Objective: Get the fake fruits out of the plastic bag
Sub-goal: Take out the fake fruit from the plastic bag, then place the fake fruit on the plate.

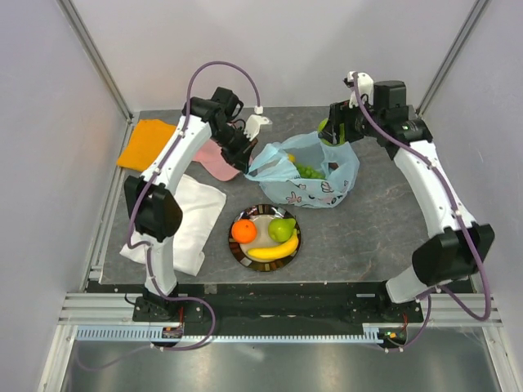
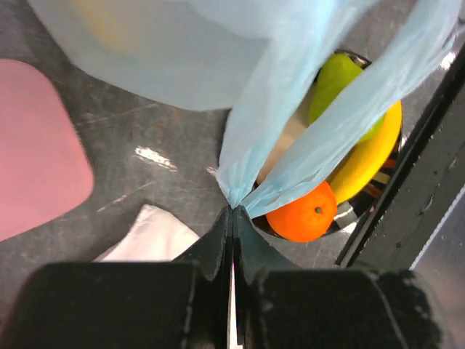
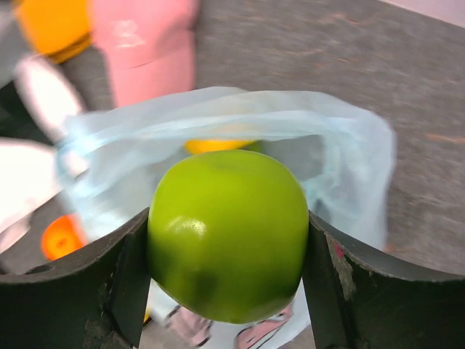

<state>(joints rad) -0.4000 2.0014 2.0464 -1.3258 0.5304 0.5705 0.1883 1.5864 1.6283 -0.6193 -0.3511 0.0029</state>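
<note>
"Right wrist view first: what is in your pincer?"

"The green apple (image 3: 227, 234). My right gripper (image 3: 227, 240) is clamped on it, one finger against each side. It hangs over the far edge of the plastic bag (image 3: 349, 167), above the open mouth."

"And the left one?"

"My left gripper (image 2: 232, 218) is pressed together on a gathered handle of the bag, holding the mouth up. The bag sits on the table beyond the plate (image 1: 231, 245)."

"What is left inside?"

"A bunch of green grapes (image 1: 309, 171) and a yellow fruit (image 1: 290, 157) near the left rim. On the plate lie the orange (image 1: 243, 230), the pear (image 1: 283, 229) and the banana (image 1: 274, 251)."

"So which step is this?"

"By my reckoning, carrying the apple out; about half the fruit is done."

"The next move?"

"I'd swing the apple clear of the bag's rim towards the plate and set it down in the bare patch on the far side. It is round and glossy, so I'd part my fingers only once it rests. The left grip should hold the handle meanwhile. The pink cap (image 1: 219, 159) and white cloth (image 1: 189, 220) lie off to the left, out of the way."
</note>
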